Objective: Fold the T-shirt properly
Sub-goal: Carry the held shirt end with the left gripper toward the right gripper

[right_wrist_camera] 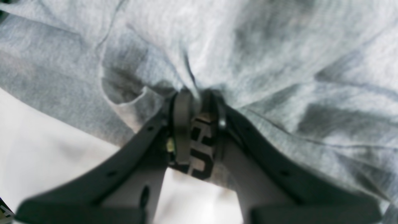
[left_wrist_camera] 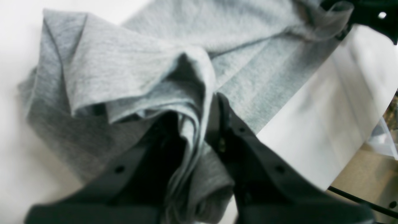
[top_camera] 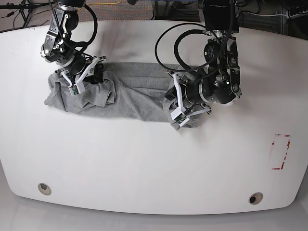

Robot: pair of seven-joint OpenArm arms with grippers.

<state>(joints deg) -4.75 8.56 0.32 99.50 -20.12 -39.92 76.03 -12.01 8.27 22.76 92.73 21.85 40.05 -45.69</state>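
Note:
The heather-grey T-shirt (top_camera: pixel 130 91) lies rumpled in a long band across the back half of the white table. In the base view my right gripper (top_camera: pixel 79 79) sits at the shirt's left end, and my left gripper (top_camera: pixel 177 107) at its right end. In the left wrist view the left gripper (left_wrist_camera: pixel 196 115) is shut on a bunched fold of the T-shirt (left_wrist_camera: pixel 124 62), which hangs down between the fingers. In the right wrist view the right gripper (right_wrist_camera: pixel 197 95) pinches a pucker of the T-shirt (right_wrist_camera: pixel 279 46). Black lettering (right_wrist_camera: pixel 202 152) shows between its fingers.
The white table (top_camera: pixel 144 163) has a red rectangle mark (top_camera: pixel 281 152) at the right and two round fittings (top_camera: pixel 44 188) (top_camera: pixel 255 198) near the front edge. Black cables loop over the left arm (top_camera: pixel 183 43). The table's edge (left_wrist_camera: pixel 342 174) lies far to the right of the left gripper.

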